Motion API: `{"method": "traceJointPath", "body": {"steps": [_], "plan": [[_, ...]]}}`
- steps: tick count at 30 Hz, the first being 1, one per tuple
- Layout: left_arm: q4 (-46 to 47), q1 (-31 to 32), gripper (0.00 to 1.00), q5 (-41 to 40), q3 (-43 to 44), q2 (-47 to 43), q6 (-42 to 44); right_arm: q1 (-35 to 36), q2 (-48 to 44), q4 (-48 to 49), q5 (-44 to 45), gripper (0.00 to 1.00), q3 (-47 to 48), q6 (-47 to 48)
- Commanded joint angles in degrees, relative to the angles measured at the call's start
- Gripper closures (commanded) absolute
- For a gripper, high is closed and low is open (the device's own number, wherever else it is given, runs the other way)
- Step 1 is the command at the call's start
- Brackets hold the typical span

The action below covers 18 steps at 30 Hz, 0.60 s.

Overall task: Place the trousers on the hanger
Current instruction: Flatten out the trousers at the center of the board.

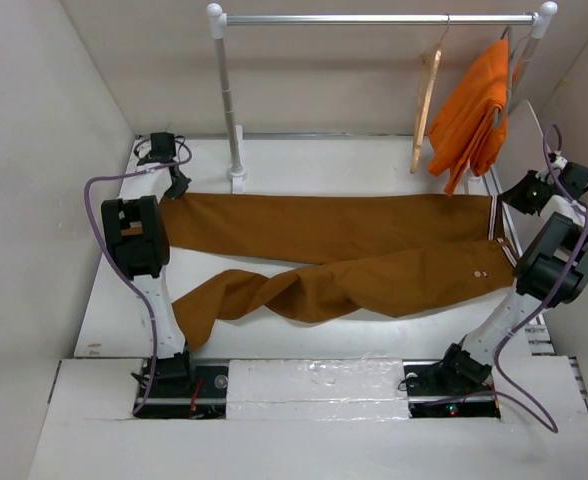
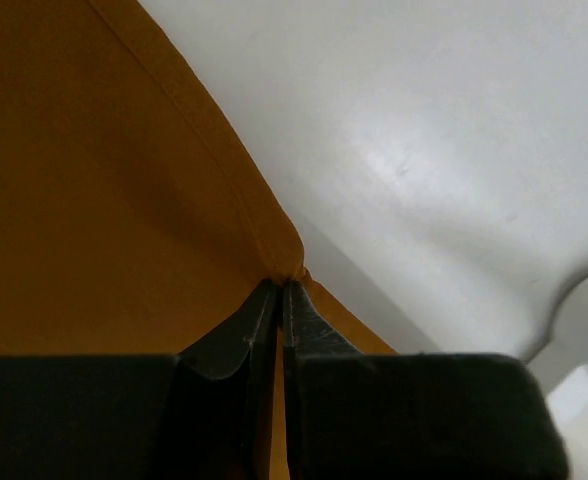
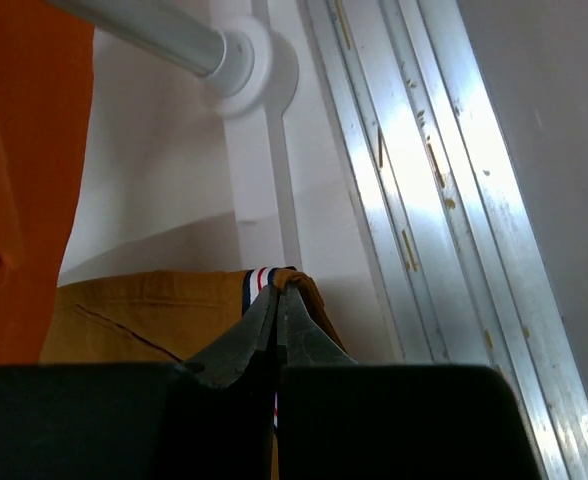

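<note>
1. The left gripper (image 2: 279, 285) sits closest to its wrist camera, jaws clenched on a folded hem corner of the trousers (image 2: 94, 200), with the cloth bunching at the tips.
2. The right gripper (image 3: 277, 290) has its jaws pinched on the waistband corner, where the striped inner band shows just beside the tips.
3. From above, the rust-brown trousers lie spread across the white tabletop (image 1: 324, 165). The waist is at the right and the legs run left.
4. The far leg lies straight and flat. The near leg is twisted and rumpled, ending toward the near left.
5. The pale wooden hanger (image 1: 426, 100) hangs by its hook from the right part of the clothes rail (image 1: 374, 18), above the back of the tabletop and apart from the trousers.
6. An orange garment (image 1: 474, 110) hangs on the rail just right of the hanger.
</note>
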<state>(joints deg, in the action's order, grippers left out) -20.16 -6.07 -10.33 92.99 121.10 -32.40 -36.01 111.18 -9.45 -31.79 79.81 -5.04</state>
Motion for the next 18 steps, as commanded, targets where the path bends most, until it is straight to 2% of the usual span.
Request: {"method": "traceJointPath", "body": {"steps": [1,5,6,7,9,10,12,14,15,16,17,18], "plan": [[-2.07,-0.44,1.00,0.21,9.19,3.69,-0.12,-1.08,3.08,6.47,0.58,1.00,6.31,-2.35],[-5.93,0.87,1.00,-0.83,16.42,6.52,1.20,-1.08,4.84,3.14,3.92,0.99,11.58,-2.87],[-6.90,0.88,0.92,-1.70,17.13,6.17,1.46,-1.08,3.88,3.13,4.71,0.81,11.77,-3.05],[-6.56,1.49,0.68,-1.97,16.27,4.25,1.90,-0.56,3.18,3.21,4.98,0.66,12.03,-2.96],[-4.28,1.49,0.42,-0.40,14.07,0.83,3.48,0.06,0.64,1.99,2.55,0.27,12.91,-3.31],[-4.27,1.49,0.29,-0.05,11.54,-2.94,3.75,1.02,-0.68,1.37,0.78,0.24,12.74,-3.66],[-4.18,2.54,0.28,1.62,7.06,-7.34,4.10,3.91,-4.89,-0.04,-0.29,0.23,7.68,-3.66],[-3.66,3.25,0.28,1.80,-2.78,-15.69,4.10,6.81,-15.07,3.20,0.85,0.24,-0.05,-3.93],[-3.13,3.25,0.28,2.15,-6.82,-18.85,3.15,9.61,-18.59,3.82,2.68,0.27,-8.01,-4.10],[-2.95,3.25,0.29,3.28,-14.60,-25.15,2.70,11.03,-26.02,4.52,3.83,0.31,-12.09,-4.62],[-3.21,3.25,0.29,3.64,-17.90,-27.99,2.35,12.70,-29.66,6.79,5.06,0.37,-16.05,-5.24],[-4.17,3.25,0.29,4.26,-21.24,-31.15,1.30,14.46,-33.18,8.03,7.42,0.60,-19.83,-6.38]]}}
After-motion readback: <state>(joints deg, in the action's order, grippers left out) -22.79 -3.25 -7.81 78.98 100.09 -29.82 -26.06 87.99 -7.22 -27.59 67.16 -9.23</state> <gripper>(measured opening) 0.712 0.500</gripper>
